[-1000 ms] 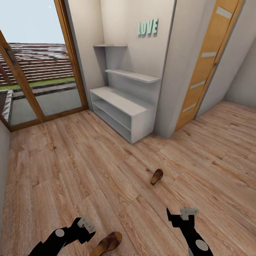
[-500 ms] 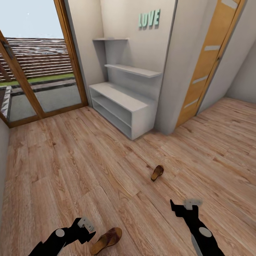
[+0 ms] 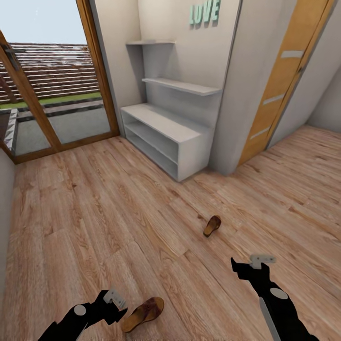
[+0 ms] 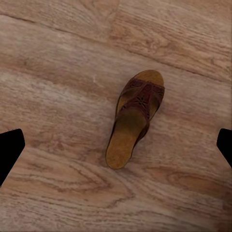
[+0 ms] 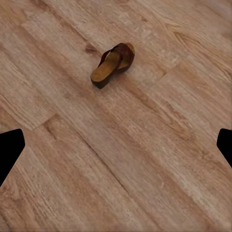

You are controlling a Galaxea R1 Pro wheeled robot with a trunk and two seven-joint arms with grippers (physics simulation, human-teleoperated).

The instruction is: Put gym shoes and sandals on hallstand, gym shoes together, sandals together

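Left wrist view: sandal (image 4: 133, 121) lies centred between wide-spread left pincer (image 4: 116, 147) fingertips, untouched.

Two sandals (image 3: 142, 313) (image 3: 212, 225), one hallstand (image 3: 166, 124)

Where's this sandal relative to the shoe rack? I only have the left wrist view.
Observer: The head view shows the near sandal on the corridor floor beside the left gripper, with the hallstand far ahead against the wall.
Operator: Any second sandal?
Observer: Yes, the other sandal lies further ahead, forward of the right gripper.
Operator: Anything on the rack yet?
Observer: No, its bench top and visible shelves hold no shoes.
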